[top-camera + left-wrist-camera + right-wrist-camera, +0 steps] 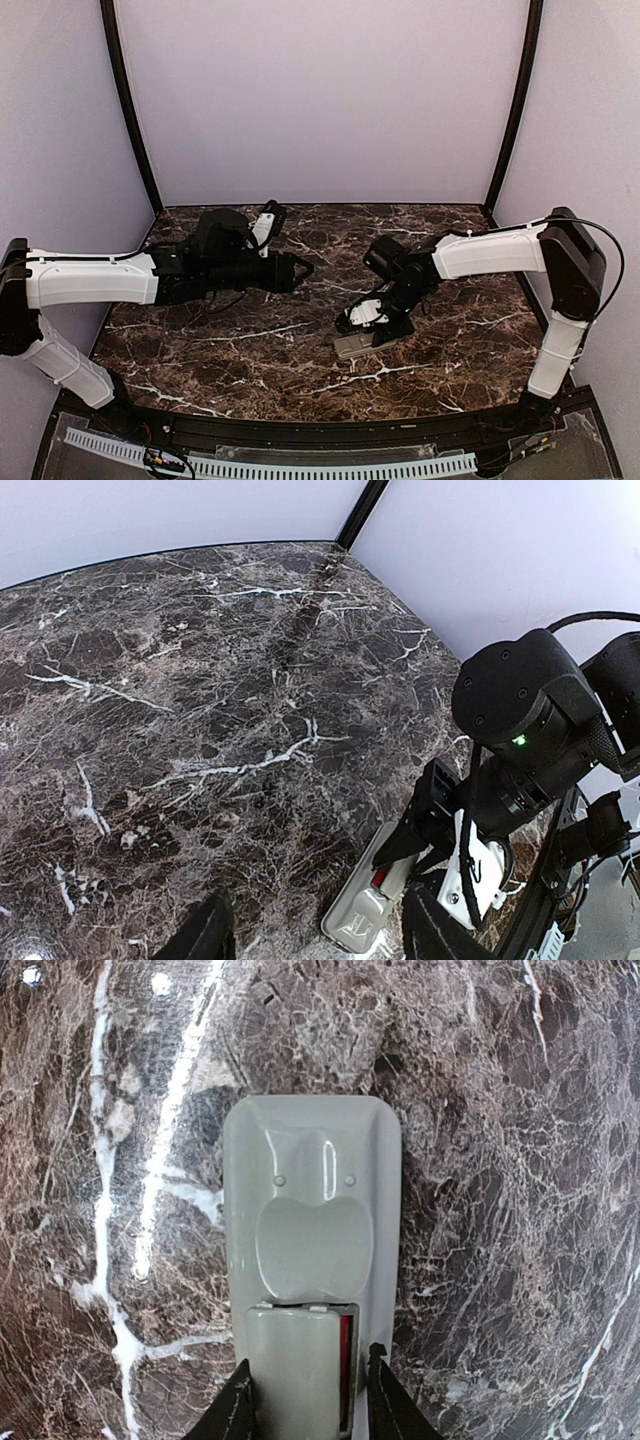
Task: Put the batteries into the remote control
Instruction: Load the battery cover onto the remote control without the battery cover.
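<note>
**Right pincer astride the battery end of the remote, left pincer held off**

The remote control lies flat on the table, grey back up, directly under the right pincer. Its rounded end points away from the pincer and its battery recess sits right between the fingers. That face-down pose is what the job needs, since the cells can only go in from the back.

The two fingers stand part-way apart, one on each side of a grey panel that fills most of the recess. A thin red strip of battery shows along the panel's edge, just inside one finger. The fingers sit very close to the panel's sides, and I cannot tell whether they pinch it or merely flank it. Nor can I tell whether the panel is a cover going on or part of the housing, or whether a second cell lies beneath it.

Coming straight down from above lets the pincer press or seat things in the recess without nudging the remote sideways.

The left pincer is open and empty, with marble and, farther off, the end of the remote showing between its fingers. It hangs well apart from the remote, which lies ahead of it and a little to its right. Judging by that, it is keeping out of the working arm's way.

I judge the loading to be at least partly done, with one cell seated.
</note>
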Motion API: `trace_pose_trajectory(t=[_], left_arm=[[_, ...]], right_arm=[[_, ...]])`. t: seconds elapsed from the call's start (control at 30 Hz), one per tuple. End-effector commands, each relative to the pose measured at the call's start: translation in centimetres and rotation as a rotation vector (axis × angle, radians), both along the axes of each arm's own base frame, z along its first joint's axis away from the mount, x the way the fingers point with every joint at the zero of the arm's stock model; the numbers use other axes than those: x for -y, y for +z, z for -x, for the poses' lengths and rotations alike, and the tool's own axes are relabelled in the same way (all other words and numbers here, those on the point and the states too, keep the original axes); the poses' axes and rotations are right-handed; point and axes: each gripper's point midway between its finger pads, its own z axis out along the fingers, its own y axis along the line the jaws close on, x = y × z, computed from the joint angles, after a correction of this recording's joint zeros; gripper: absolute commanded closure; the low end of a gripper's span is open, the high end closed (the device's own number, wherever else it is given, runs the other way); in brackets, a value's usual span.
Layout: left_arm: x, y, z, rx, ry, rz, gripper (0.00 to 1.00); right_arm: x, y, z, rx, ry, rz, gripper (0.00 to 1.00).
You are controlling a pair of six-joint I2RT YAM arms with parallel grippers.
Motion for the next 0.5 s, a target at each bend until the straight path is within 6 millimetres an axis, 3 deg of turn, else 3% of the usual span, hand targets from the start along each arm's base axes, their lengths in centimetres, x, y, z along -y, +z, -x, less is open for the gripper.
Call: trace_pose_trajectory(t=[0.0, 0.47], left_arm=[[-0.13, 0.09, 0.06, 0.002, -0.011, -0.012, 0.43], [-0.14, 0.22, 0.08, 0.006, -0.017, -0.008, 0.42]], right_arm=[[0.05, -0.27, -0.53, -0.015, -0.020, 0.006, 0.65], [-0.13, 0.40, -0.64, -0.037, -0.024, -0.014, 0.66]])
